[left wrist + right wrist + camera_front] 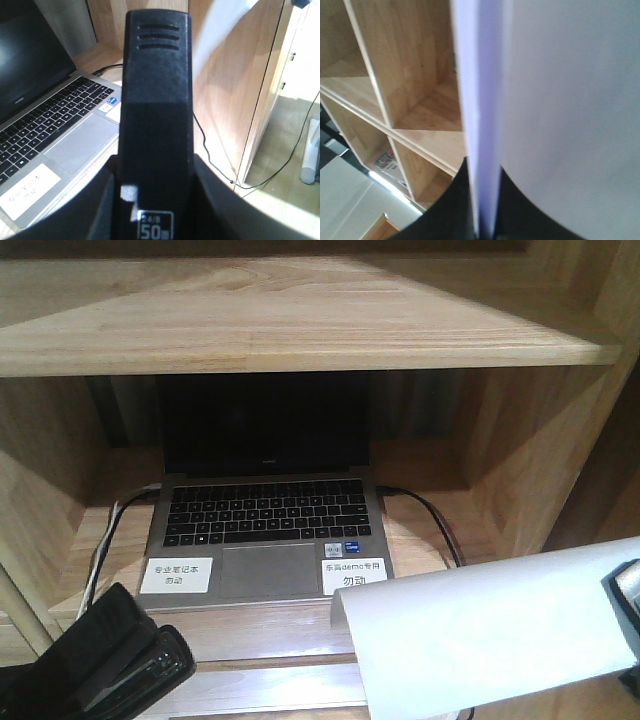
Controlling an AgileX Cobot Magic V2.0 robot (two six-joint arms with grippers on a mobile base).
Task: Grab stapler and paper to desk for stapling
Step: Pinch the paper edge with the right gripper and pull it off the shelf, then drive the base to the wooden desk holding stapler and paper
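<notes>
Black stapler sat clamped between the left fingers, held up just beside the open laptop. Right fingers pinched the white paper by one edge, right of the laptop.

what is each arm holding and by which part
The left tool clamps the stapler by its sides at the labelled end. The right tool pinches the paper at one edge.
</notes>
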